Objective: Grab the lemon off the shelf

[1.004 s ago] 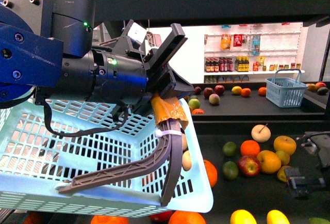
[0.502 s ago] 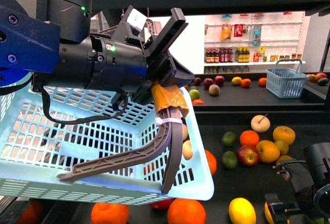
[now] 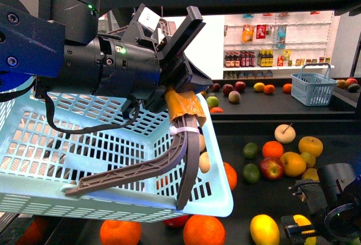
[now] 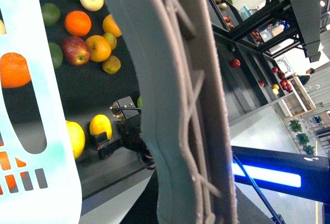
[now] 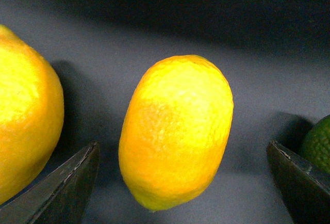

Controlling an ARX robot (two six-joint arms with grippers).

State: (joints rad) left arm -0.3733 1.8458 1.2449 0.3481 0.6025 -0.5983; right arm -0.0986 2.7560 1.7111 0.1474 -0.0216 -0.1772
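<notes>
The lemon lies on the dark near tray of the shelf, at the near right. Another yellow fruit is just to its left and a green fruit is close on its right. Its long axis runs roughly near to far, crosswise to the line between the fingers. The right gripper hangs over it, spread wide, with one finger on each side and neither touching. The left gripper carries the pale blue basket by its grey handle. Its jaws clamp the handle.
</notes>
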